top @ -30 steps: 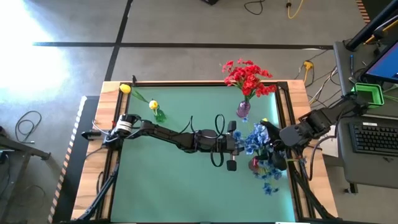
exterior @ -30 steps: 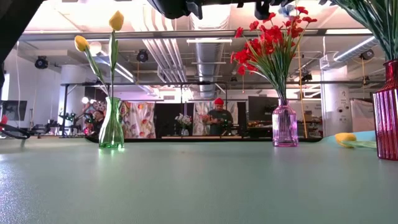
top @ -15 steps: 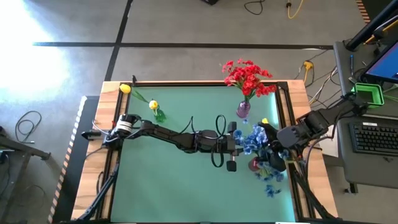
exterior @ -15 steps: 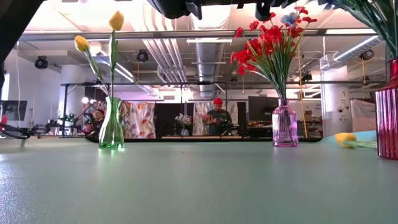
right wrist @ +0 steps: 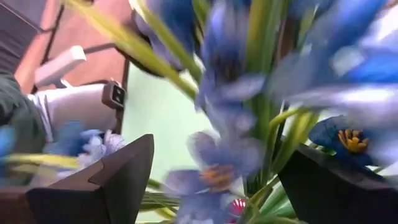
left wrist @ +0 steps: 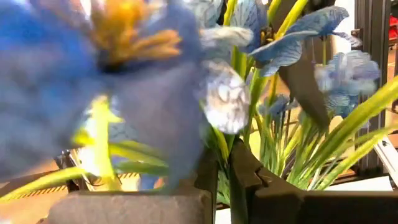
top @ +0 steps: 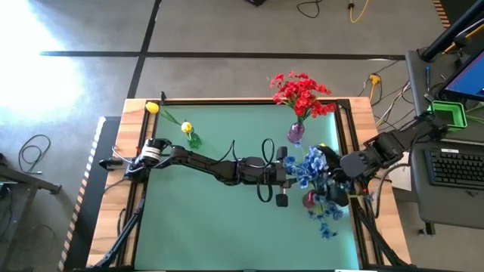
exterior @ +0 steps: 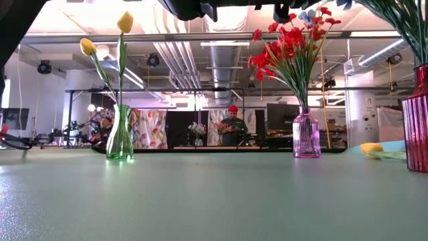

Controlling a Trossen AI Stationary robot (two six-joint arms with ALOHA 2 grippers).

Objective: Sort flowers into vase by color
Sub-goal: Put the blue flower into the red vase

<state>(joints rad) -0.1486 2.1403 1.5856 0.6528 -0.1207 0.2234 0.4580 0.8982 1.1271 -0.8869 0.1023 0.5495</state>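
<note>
Blue flowers [top: 311, 168] stand bunched in a red vase [top: 308, 199] at the table's right. My left gripper [top: 291, 172] reaches level from the left into the bunch and is shut among the stems [left wrist: 227, 155]. From the right, my right gripper [top: 331, 185] slants down over the vase. It is open, with blue blooms and stems [right wrist: 214, 168] between its fingers. Red flowers [top: 301, 92] stand in a pink vase [top: 296, 134]. Two yellow flowers [top: 186, 128] stand in a green vase [top: 193, 140]. One yellow flower [top: 322, 147] lies on the mat. My left gripper is shut where a thin green stem [left wrist: 221, 144] of the blue bunch runs down into the seam between its two fingers. The fingers come level from the table's left and lie across the upright stem. Blooms hide which flower the stem belongs to.
The green mat [top: 212, 219] lies bare in front of the left arm. Wooden borders and black rails [top: 355, 128] edge the table. A desk with a keyboard [top: 457, 168] stands beyond the right edge. Across the room, a person [exterior: 232, 127] stands behind a counter.
The blue blooms have swayed a little in the red vase. Both arms have kept their places.
</note>
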